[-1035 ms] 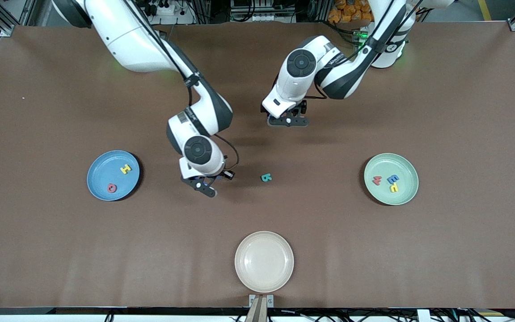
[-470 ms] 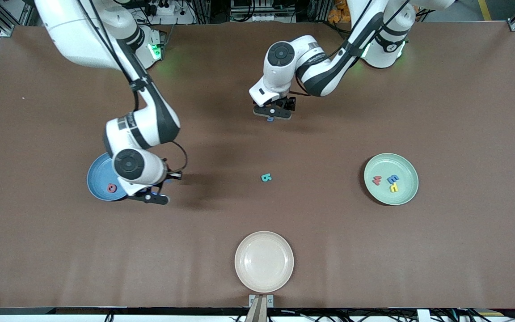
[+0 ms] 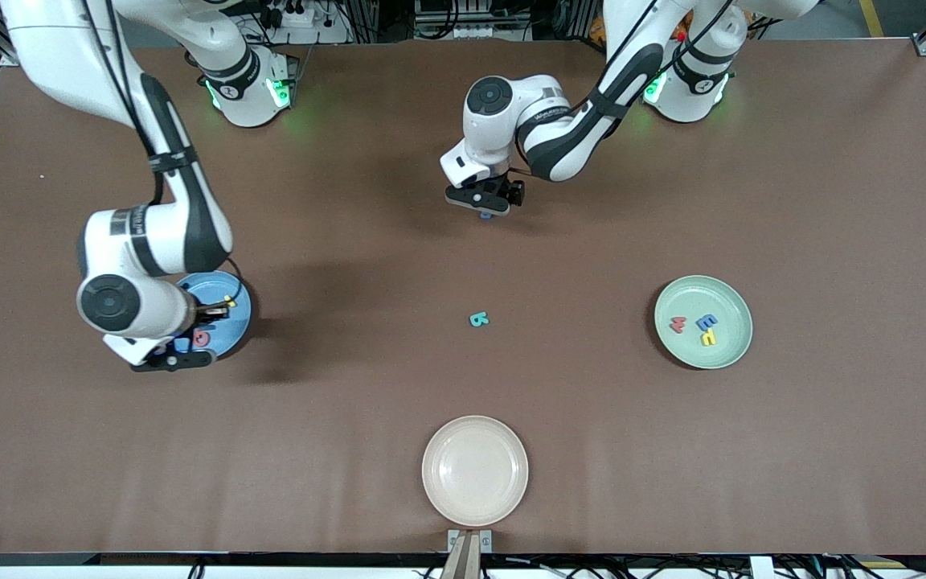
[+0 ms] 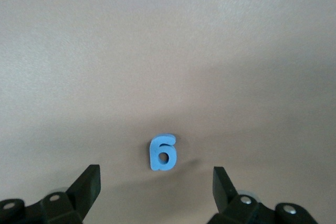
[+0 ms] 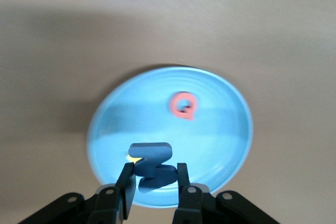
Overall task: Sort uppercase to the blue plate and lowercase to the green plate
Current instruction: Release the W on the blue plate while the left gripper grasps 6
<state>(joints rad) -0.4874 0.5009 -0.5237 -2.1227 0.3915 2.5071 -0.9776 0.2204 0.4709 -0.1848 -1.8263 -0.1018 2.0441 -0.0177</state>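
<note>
Foam letters only: red Q (image 5: 183,105) on the blue plate (image 5: 220,129), blue g (image 4: 163,153) centre of the left wrist view, teal R (image 3: 478,319) mid-frame.

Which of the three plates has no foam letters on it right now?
The cream round plate, nearest the front camera. The sky-blue plate holds letters under the right gripper, and the mint-green plate holds three.

The brown table (image 3: 672,466) carries a blue plate (image 3: 239,318), green plate (image 3: 724,354), cream plate (image 3: 475,470), teal R (image 3: 478,319) and blue g (image 4: 163,152)
</note>
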